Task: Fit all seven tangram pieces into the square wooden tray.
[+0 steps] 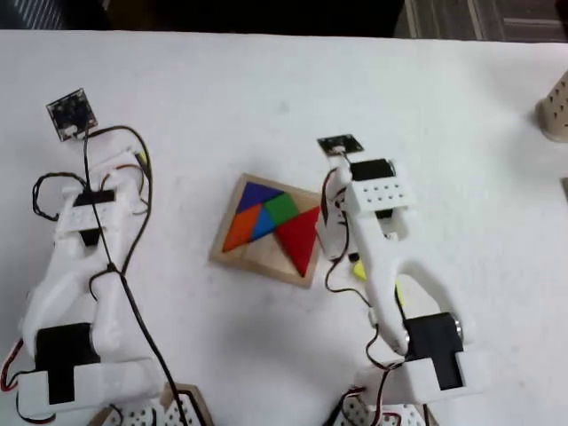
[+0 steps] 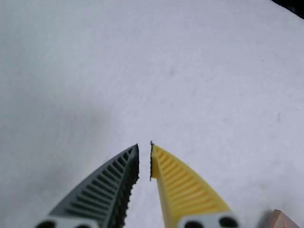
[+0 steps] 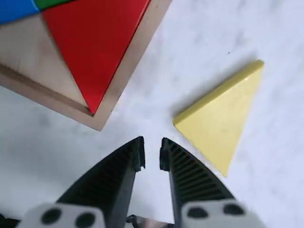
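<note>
Right wrist view: right gripper (image 3: 152,152) almost closed, empty, above table between tray (image 3: 123,71) corner and yellow triangle (image 3: 221,123). Triangle flat on table, just beside tray. Open wide, straddle the triangle's edges, descend level, pinch gently. Left gripper (image 2: 145,156) almost closed, empty.

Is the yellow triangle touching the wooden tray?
Apart. The right wrist view shows bare table between the yellow triangle and the wooden tray.

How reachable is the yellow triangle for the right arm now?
Probably yes: the yellow triangle lies flat on bare table just beside the right tool, clear of the tray; the shut tool must open first.
</note>
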### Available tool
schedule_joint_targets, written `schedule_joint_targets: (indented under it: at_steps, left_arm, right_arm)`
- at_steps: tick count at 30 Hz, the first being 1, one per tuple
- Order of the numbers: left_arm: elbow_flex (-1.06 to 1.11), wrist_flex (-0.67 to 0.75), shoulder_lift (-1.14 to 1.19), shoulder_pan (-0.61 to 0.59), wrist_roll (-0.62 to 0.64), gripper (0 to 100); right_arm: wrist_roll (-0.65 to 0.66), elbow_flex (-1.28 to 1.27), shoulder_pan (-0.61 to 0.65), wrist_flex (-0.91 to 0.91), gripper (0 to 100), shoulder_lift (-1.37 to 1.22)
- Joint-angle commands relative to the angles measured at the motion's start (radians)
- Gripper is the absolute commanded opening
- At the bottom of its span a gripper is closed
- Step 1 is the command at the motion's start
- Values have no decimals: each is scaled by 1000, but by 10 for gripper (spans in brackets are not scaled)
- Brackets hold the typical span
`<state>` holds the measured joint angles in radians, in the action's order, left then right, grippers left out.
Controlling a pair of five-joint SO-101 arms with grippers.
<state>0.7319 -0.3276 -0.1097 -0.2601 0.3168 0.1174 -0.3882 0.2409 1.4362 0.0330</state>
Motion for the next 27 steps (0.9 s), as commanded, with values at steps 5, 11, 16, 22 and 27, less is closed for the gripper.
schedule_joint_targets:
  at_steps: [5, 11, 16, 22, 27]
  left_arm:
    - [-17, -5, -7, 10, -14, 79]
    - [-17, -5, -7, 10, -14, 79]
    - [-17, -5, -7, 10, -14, 79]
    - [-17, -5, -7, 10, -14, 79]
    - [-8, -5, -10, -2, -14, 79]
  right_arm:
    - [66, -58, 10, -33, 159, 88]
    - [66, -253, -5, -280, 241, 90]
    - [135, -279, -84, -367, 272, 24]
    - [170, -249, -130, -357, 224, -51]
    - [172, -245, -156, -337, 152, -70]
